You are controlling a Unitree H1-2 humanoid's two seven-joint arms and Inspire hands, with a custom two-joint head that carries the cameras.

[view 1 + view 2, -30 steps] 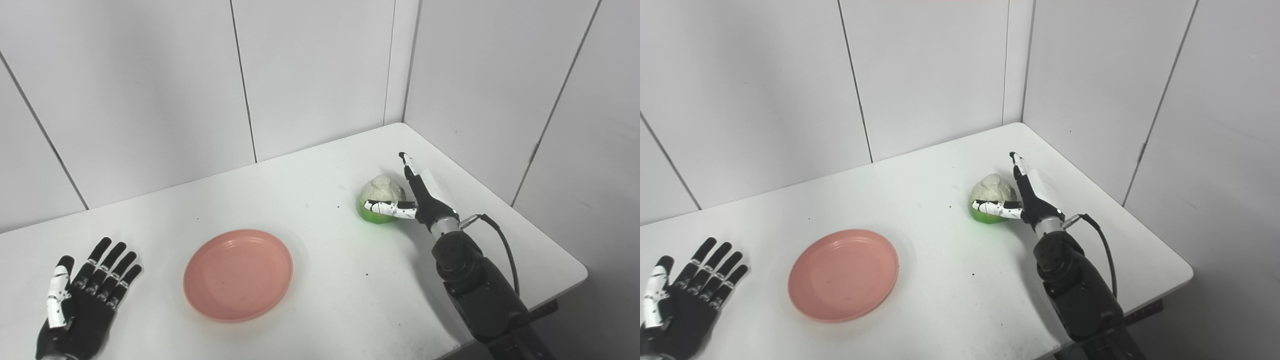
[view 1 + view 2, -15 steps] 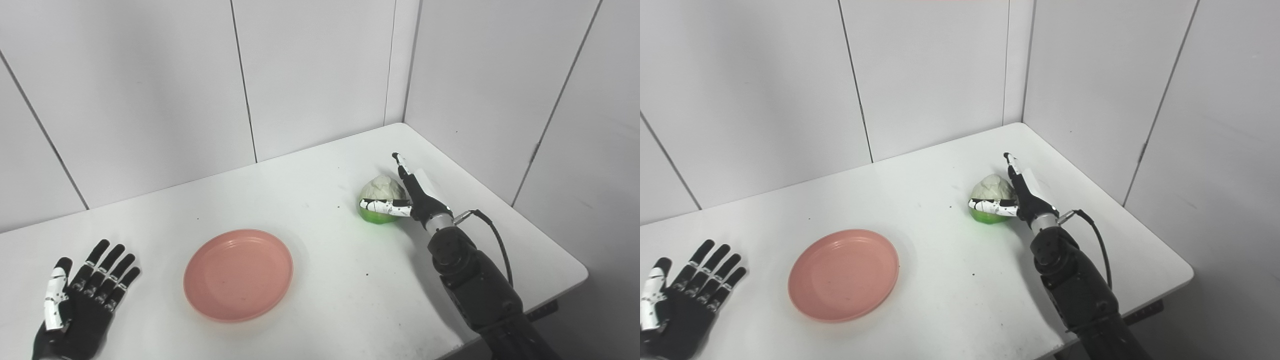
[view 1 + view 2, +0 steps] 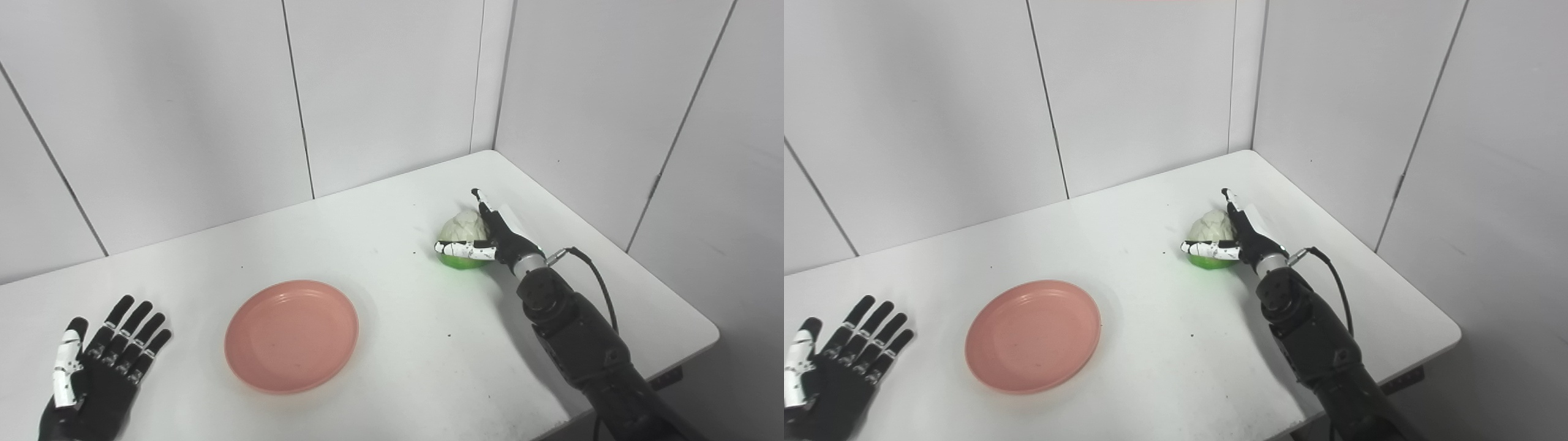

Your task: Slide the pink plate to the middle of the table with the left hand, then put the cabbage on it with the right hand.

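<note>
The pink plate lies flat on the white table, left of centre. The cabbage, pale on top and green below, sits at the right rear. My right hand is open against the cabbage's right side, the thumb laid across its front and the fingers stretched up behind it. The fingers are not closed round it. My left hand rests palm up at the front left, open and empty, well left of the plate.
Grey panelled walls close the table at the back and right, meeting at a corner behind the cabbage. The table's right front corner lies beyond my right forearm. A cable loops from my right wrist.
My right hand has moved left and forward onto the cabbage, its thumb now reaching further across the front. My left hand has barely moved. The plate has not moved.
</note>
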